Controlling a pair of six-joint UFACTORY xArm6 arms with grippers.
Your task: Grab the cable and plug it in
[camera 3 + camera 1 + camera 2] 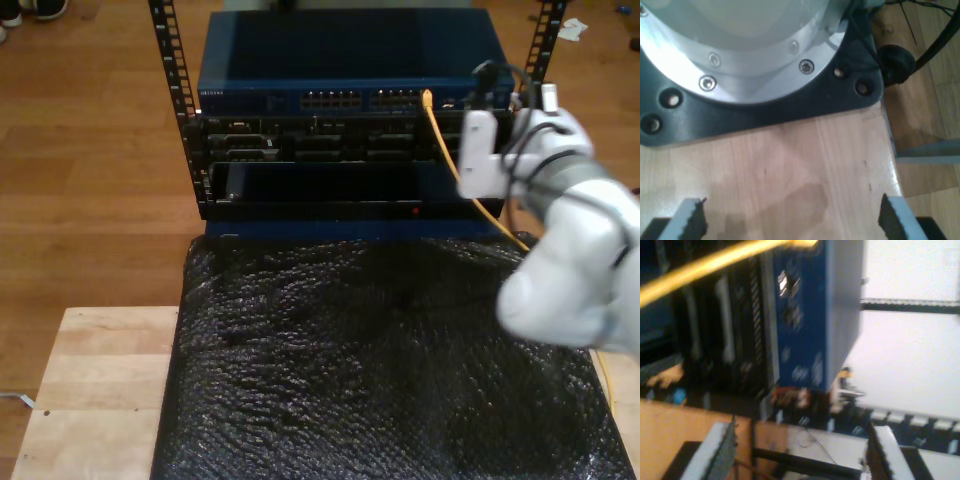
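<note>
The cable (pixel 447 150) runs from a port on the blue switch (pixel 350 95) down past the arm at the exterior view's right. My second gripper (pixel 800 450) has its jaws apart, the cable (pixel 705 267) well beyond them. My first gripper (pixel 790 220) stands with jaws apart over the wooden table (pixel 790 165).

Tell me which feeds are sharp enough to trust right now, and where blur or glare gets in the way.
Second wrist view: motion-blurred, the cable a yellow smear, the blue switch soft, the background washed out white. First wrist view: fairly sharp, with glare on the silver arm base and a sheen on the wooden table. Exterior view: clearest, but the white arm is blurred.
</note>
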